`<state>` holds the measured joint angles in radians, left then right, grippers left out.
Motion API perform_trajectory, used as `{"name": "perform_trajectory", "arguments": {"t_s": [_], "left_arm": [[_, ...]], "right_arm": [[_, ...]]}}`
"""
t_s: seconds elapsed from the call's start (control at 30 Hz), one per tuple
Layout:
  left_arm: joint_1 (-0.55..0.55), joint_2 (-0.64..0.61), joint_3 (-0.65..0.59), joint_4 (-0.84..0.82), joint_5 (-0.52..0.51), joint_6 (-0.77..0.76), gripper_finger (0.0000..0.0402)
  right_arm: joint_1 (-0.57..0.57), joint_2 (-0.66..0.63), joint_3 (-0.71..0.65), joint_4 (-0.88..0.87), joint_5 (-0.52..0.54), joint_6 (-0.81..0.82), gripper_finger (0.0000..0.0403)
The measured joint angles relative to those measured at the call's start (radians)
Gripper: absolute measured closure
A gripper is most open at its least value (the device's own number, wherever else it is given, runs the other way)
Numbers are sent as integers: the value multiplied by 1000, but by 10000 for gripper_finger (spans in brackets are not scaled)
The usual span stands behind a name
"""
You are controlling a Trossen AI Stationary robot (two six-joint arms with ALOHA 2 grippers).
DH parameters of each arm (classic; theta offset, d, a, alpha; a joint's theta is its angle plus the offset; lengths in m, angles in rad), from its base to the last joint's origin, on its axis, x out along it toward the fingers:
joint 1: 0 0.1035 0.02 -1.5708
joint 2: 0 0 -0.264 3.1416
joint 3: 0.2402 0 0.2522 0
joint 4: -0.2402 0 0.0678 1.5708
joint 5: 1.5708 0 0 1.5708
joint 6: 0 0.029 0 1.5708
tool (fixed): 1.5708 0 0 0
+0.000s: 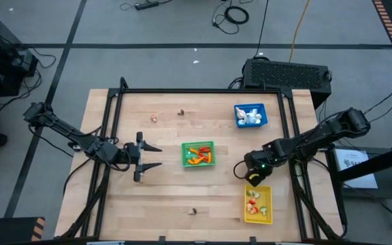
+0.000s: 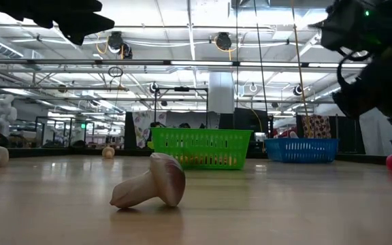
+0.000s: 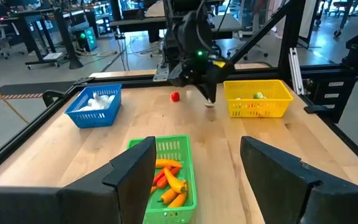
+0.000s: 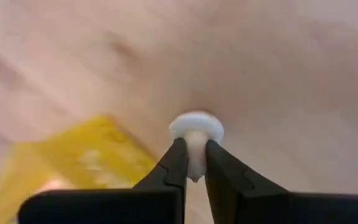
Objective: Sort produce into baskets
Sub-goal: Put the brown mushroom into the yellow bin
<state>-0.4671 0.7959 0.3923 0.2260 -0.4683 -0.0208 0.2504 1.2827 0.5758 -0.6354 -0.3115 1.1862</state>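
Just beside the yellow basket (image 1: 258, 204), the right gripper (image 4: 194, 158) is pinching a tiny white mushroom (image 4: 196, 132) by its stem; a thin grip like that could slip mid-lift. Left gripper (image 1: 148, 157) waits, jaws apart.

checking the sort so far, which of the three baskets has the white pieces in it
The blue basket, at the table's far right corner. It holds only white pieces; the green basket in the middle holds orange and red ones, and the yellow basket holds red and green.

No legible text or labels anywhere.
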Motion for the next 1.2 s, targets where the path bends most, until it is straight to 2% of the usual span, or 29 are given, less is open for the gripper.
{"name": "perform_trajectory", "arguments": {"t_s": [0.33,0.57,0.67,0.87,1.03,1.2], "left_arm": [[0,0,0,0,0,0,159],[0,0,0,-2,0,-2,159],[0,0,0,-16,0,-16,159],[0,0,0,-32,0,-26,159],[0,0,0,-28,0,-46,159],[0,0,0,-26,0,-52,159]], "right_arm": [[0,0,20,397,-4,-39,380],[35,0,175,405,40,-92,381],[98,8,249,373,40,-28,381],[242,40,351,243,52,229,381],[342,72,361,105,69,416,381],[391,92,361,-71,71,527,381]]}}
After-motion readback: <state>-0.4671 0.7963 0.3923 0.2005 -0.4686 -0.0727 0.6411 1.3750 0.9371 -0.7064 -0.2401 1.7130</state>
